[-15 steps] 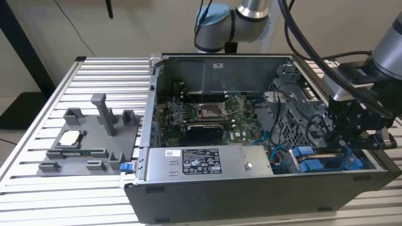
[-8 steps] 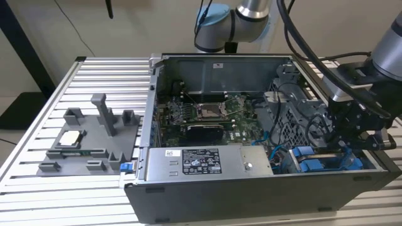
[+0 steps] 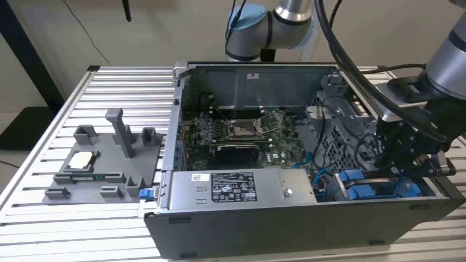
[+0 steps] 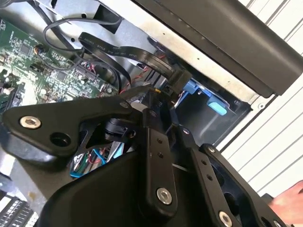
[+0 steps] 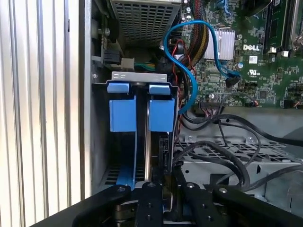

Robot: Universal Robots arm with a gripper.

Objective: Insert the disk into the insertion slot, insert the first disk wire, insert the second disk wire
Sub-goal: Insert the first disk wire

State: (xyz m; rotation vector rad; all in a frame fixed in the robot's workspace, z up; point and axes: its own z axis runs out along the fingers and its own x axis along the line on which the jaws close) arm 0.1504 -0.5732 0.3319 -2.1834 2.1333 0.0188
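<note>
An open PC case (image 3: 291,229) lies on a slatted metal tabletop (image 3: 109,87). One robot arm reaches down into the case's corner at the exterior view's right, and its black gripper (image 3: 396,166) hides much of the drive bay there.

In the first wrist view the disk (image 5: 148,151) is seen edge-on as a thin silver-grey strip with a blue rail beside it. It stands inside the insertion slot (image 5: 97,142), running back between two blue tabs (image 5: 118,87) at the slot's mouth. Its near end is covered by the gripper (image 5: 163,187), and its label is out of sight. Whether the gripper is clamped on the disk or has let go cannot be told. In the second wrist view the gripper (image 4: 151,101) blocks the slot.

One blue cable (image 5: 194,92) loops beside the slot over the green motherboard (image 5: 265,71). One flat black cable (image 4: 123,51) hangs loose above the gripper. A pink blur (image 4: 289,203) is cut off at the frame corner and cannot be identified.

The power supply (image 3: 291,191) carries two printed labels (image 3: 233,188). To the exterior view's left, a grey fixture (image 3: 102,158) holds one chip (image 3: 80,160).
</note>
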